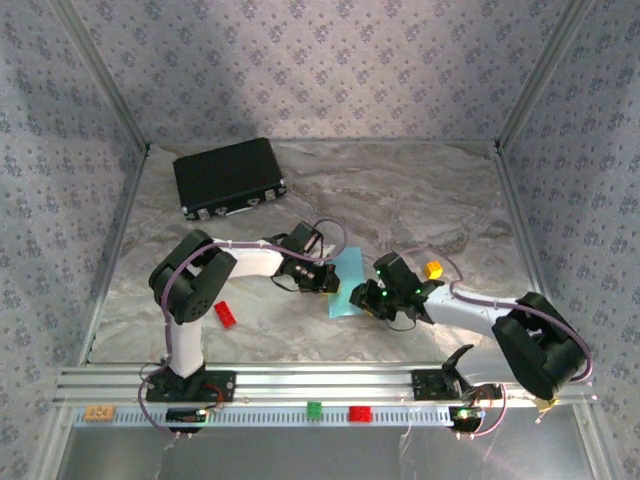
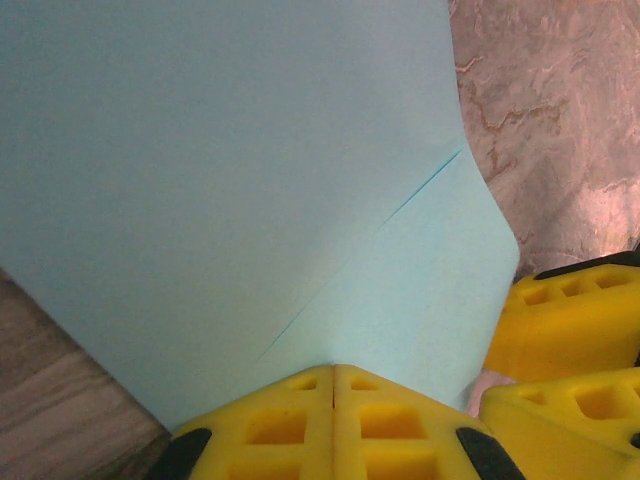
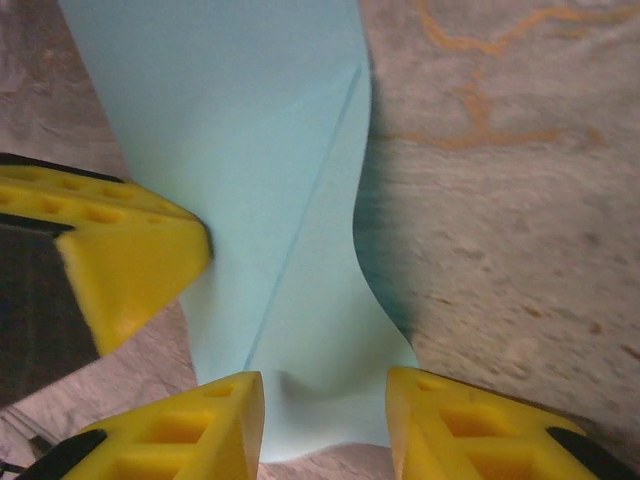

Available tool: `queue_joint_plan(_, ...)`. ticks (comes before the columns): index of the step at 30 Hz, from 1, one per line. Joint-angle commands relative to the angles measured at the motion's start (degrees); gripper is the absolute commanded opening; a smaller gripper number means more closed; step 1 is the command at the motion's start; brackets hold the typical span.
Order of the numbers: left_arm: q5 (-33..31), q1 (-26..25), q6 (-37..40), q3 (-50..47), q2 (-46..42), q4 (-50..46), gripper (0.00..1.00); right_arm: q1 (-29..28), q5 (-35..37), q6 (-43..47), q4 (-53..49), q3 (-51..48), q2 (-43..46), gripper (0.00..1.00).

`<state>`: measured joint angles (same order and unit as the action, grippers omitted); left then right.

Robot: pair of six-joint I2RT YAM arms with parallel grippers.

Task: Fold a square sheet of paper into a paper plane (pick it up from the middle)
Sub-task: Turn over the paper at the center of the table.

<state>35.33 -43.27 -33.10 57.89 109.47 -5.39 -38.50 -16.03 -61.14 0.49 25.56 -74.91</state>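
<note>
Well to the left of the square sheet of paper (image 1: 347, 285) and farther back, a black case (image 1: 230, 178) is lying on the marbled table (image 1: 420, 200). A small red brick (image 1: 224, 314) is sitting nearer, also on the sheet's left. The left gripper (image 1: 325, 278) is meeting the sheet's left edge. From above its jaws are hard to read, but the left wrist view is showing its yellow fingers (image 2: 290, 425) pressed together and pinching the paper's near edge, with a diagonal crease running up the pale blue surface.

The sheet itself is sitting mid-table between the two grippers, partly folded.

On its right side the right gripper (image 1: 380, 298) is hovering low. Its wrist view is showing the fingers (image 3: 460, 425) standing moderately apart, with the sheet's narrow end lying in the gap. It seems to be clear of both pads, though blur is making that uncertain. An orange brick (image 1: 434, 268) is resting just right of the sheet.
</note>
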Motion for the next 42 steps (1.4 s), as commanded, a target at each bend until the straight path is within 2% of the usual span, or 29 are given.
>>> queue_joint_plan(1,-1.9,-0.6,0.1,-2.0,-0.1,-3.1,0.00,0.6,-0.3,-1.7,5.6,-1.2,-0.3,0.40)
queue_joint_plan(7,-2.0,-0.5,0.1,-2.1,-0.1,-3.0,0.00,3.3,-1.5,0.2,8.2,0.3,-0.5,0.45)
queue_joint_plan(16,-2.0,-0.5,0.1,-2.0,-0.3,-3.0,0.00,8.0,-7.8,1.3,15.5,0.8,-5.3,0.45)
queue_joint_plan(32,-1.9,-0.5,-0.3,-2.3,-1.5,-1.8,0.00,9.5,-5.9,-1.0,15.0,-2.4,-5.4,0.44)
queue_joint_plan(42,-1.6,-0.6,-0.4,-2.9,-1.9,-0.3,0.02,10.3,-6.9,0.5,22.2,-3.5,-6.3,0.36)
